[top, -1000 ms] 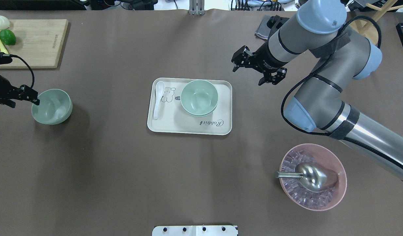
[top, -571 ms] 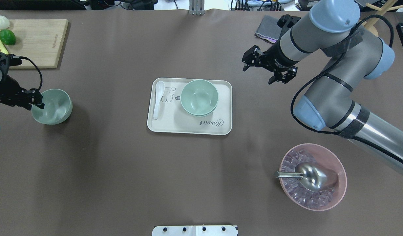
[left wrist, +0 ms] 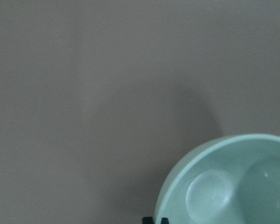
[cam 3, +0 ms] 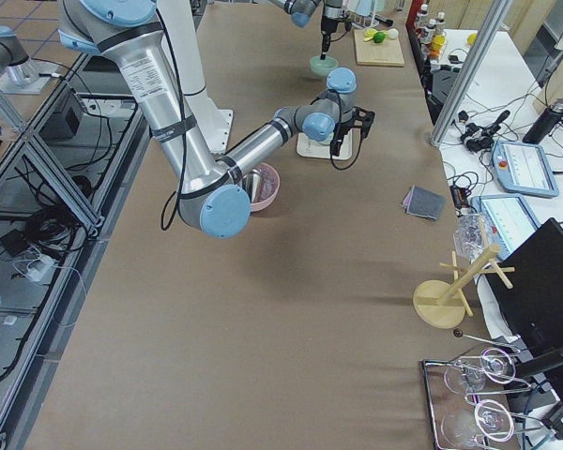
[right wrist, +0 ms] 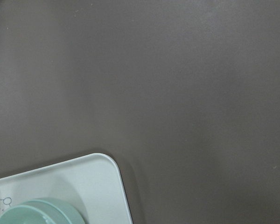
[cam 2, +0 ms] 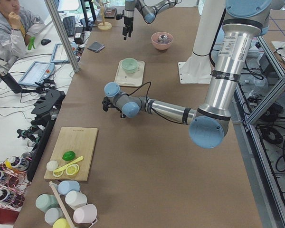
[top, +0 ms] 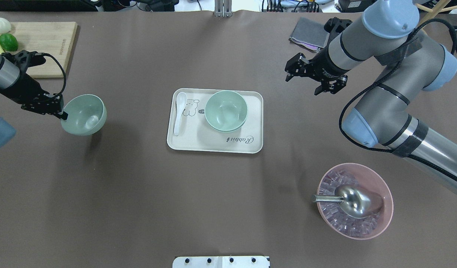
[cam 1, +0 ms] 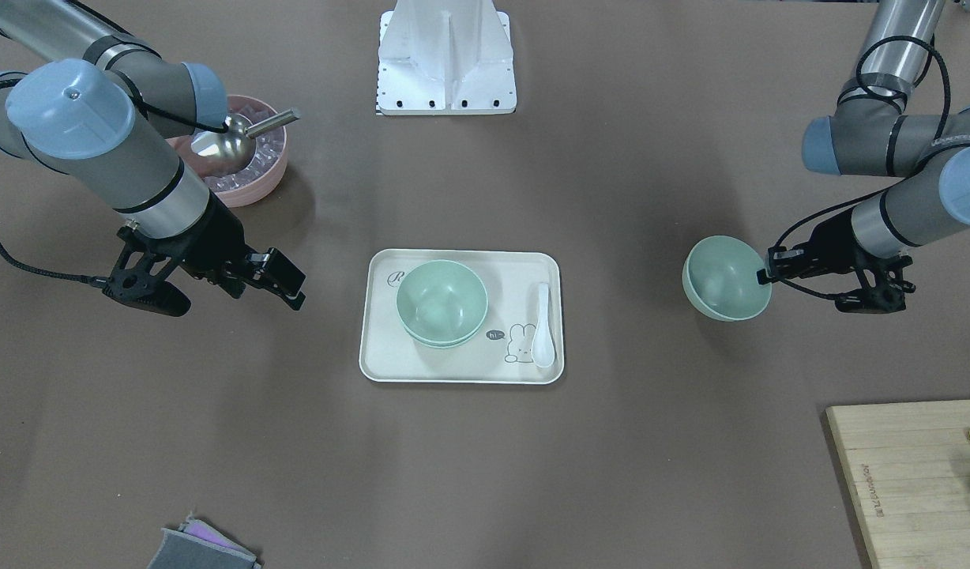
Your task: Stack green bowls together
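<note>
Two green bowls (top: pixel 226 111) sit nested on the white tray (top: pixel 213 143) in the table's middle; they also show in the front view (cam 1: pixel 441 303) and the right wrist view (right wrist: pixel 37 212). My left gripper (top: pixel 63 114) is shut on the rim of a third green bowl (top: pixel 83 114) and holds it tilted above the table, left of the tray. It shows in the front view (cam 1: pixel 726 278) and the left wrist view (left wrist: pixel 228 182). My right gripper (top: pixel 303 85) is open and empty, above the table past the tray's far right corner.
A white spoon (top: pixel 179 113) lies on the tray's left side. A pink bowl with a metal scoop (top: pixel 355 201) stands at the near right. A wooden cutting board (top: pixel 42 48) with fruit lies at the far left. A grey cloth (top: pixel 308 35) lies at the far right.
My left gripper has lifted the green bowl off the table and carried it right, toward the tray. My right gripper has drawn back to the right, away from the tray.
</note>
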You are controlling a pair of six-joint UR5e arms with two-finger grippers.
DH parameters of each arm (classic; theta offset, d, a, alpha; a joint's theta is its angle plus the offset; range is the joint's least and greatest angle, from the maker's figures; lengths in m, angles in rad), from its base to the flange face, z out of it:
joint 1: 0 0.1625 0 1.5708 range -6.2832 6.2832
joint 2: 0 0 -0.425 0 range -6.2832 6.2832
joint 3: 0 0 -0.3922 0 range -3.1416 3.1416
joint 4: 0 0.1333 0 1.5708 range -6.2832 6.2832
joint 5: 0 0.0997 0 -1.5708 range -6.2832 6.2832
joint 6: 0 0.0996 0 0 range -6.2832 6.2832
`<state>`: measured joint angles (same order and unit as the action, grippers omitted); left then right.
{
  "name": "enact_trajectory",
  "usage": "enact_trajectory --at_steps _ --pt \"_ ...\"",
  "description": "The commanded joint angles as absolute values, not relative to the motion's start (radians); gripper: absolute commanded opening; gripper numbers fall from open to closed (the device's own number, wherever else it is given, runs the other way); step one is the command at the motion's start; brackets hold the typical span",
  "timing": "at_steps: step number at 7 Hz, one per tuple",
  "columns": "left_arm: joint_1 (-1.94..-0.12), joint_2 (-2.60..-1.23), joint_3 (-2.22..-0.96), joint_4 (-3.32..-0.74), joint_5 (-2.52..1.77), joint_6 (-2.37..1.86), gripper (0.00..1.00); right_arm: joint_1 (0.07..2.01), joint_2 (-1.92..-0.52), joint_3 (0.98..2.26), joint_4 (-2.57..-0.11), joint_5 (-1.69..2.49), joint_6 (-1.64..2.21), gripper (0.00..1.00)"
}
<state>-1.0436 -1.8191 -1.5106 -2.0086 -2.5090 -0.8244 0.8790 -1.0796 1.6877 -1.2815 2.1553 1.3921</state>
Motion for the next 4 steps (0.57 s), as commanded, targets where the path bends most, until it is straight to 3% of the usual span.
enact_trajectory --at_steps 1,4 --pt "-1.039 -1.975 -1.513 -2.002 -2.551 -1.029 0.0 0.951 -1.154 1.724 -1.286 2.21 1.331 1.0" --pt "-0.909 -2.202 -1.5 -1.949 -2.457 -1.266 0.0 1.101 -1.375 1.758 -1.285 2.266 0.925 1.0"
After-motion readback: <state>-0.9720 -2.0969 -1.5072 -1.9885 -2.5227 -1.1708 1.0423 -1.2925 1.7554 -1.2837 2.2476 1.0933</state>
